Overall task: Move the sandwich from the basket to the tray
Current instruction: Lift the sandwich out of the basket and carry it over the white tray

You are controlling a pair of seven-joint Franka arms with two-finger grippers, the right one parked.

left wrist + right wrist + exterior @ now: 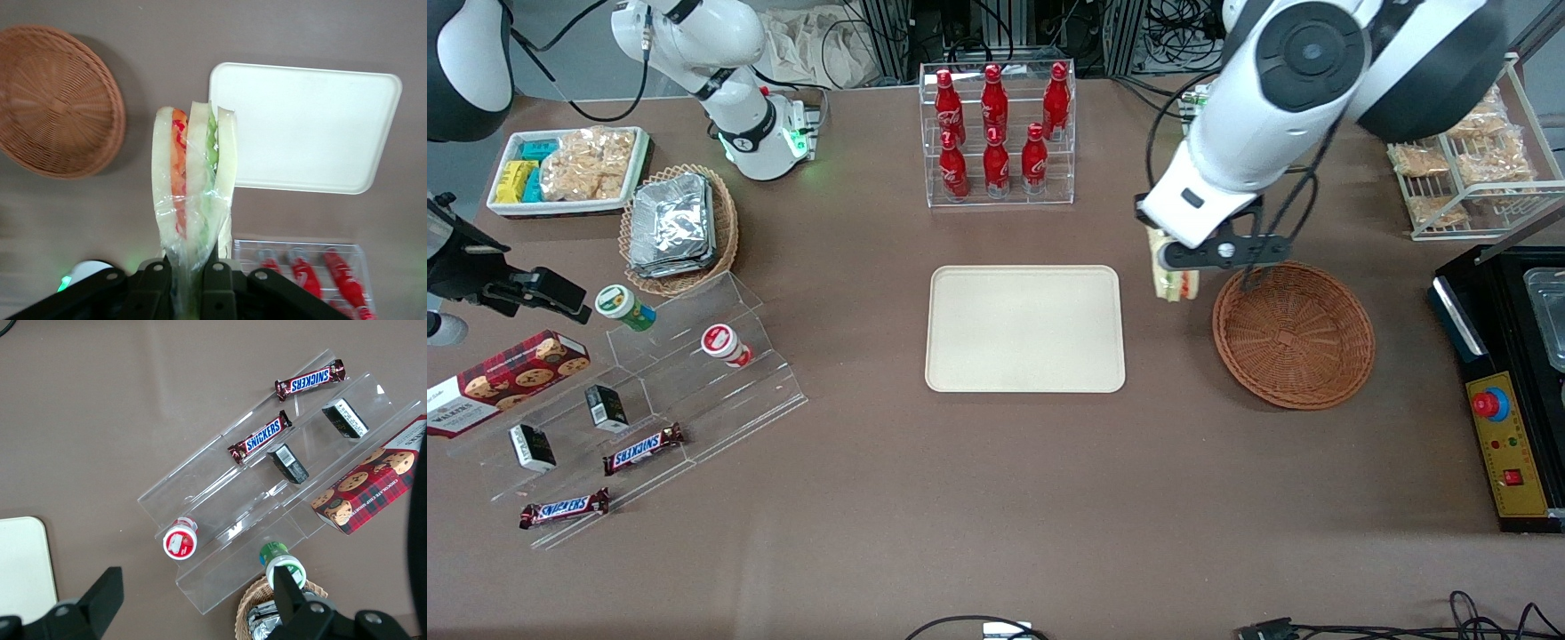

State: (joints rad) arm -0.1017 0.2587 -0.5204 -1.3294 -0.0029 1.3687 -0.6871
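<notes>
A cream tray (pixel 1024 329) lies bare at the middle of the brown table, nothing on it yet. Just beside it, toward the working arm's end, the gripper (pixel 1178 267) hangs above the strip of table between tray and basket, its jaws clamped on the wrapped end of the sandwich (pixel 1174 277), which hangs clear of the table. Next comes the reddish-brown wicker basket (pixel 1293 334), now empty. The pickup looks complete; carrying the sandwich over the tray, lowering and releasing it remain.
</notes>
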